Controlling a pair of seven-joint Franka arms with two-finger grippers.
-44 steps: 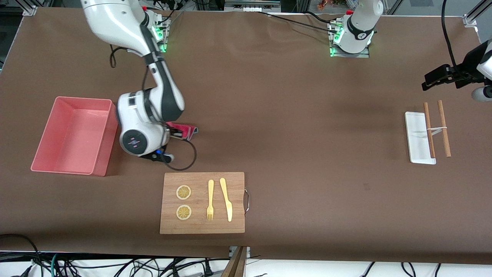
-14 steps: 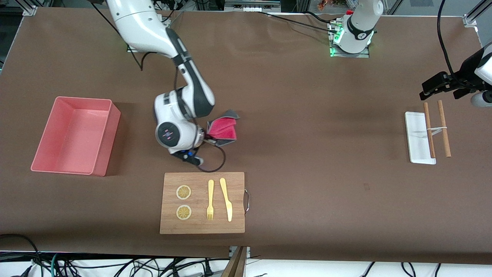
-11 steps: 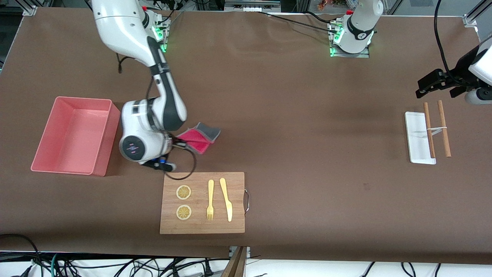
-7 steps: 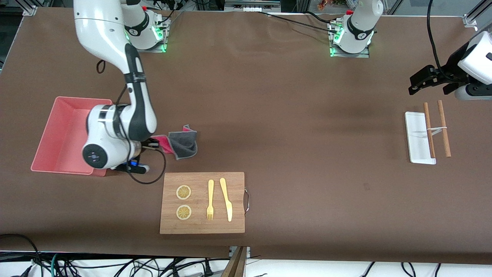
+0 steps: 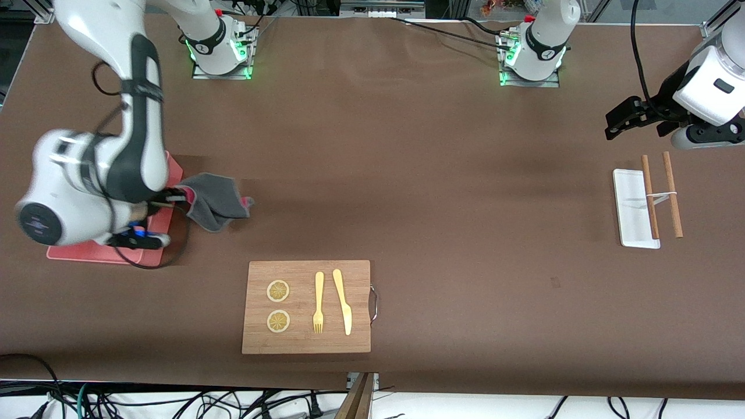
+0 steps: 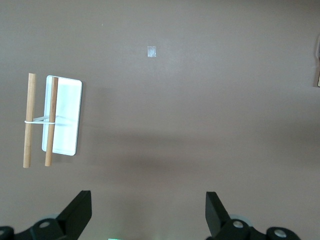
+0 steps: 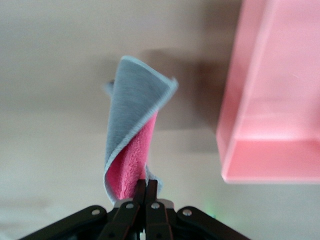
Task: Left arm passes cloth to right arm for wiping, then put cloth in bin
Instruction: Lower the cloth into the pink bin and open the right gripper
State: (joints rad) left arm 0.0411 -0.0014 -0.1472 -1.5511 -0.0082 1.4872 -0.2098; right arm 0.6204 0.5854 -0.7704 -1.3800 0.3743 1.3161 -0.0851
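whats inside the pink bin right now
Nothing can be seen in the bin: the stretch of floor in the right wrist view is bare. The right arm covers most of it from the front. The cloth hangs from the right hand, beside the bin.

readable text: none found | labels, brands, numbers, signs: none legible in the front view or either wrist view | small marks on the arm bases: too small to be read

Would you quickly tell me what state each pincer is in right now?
Left pincer: open, holding nothing, over the table near the white tray.
Right pincer: shut on the cloth, beside the bin.
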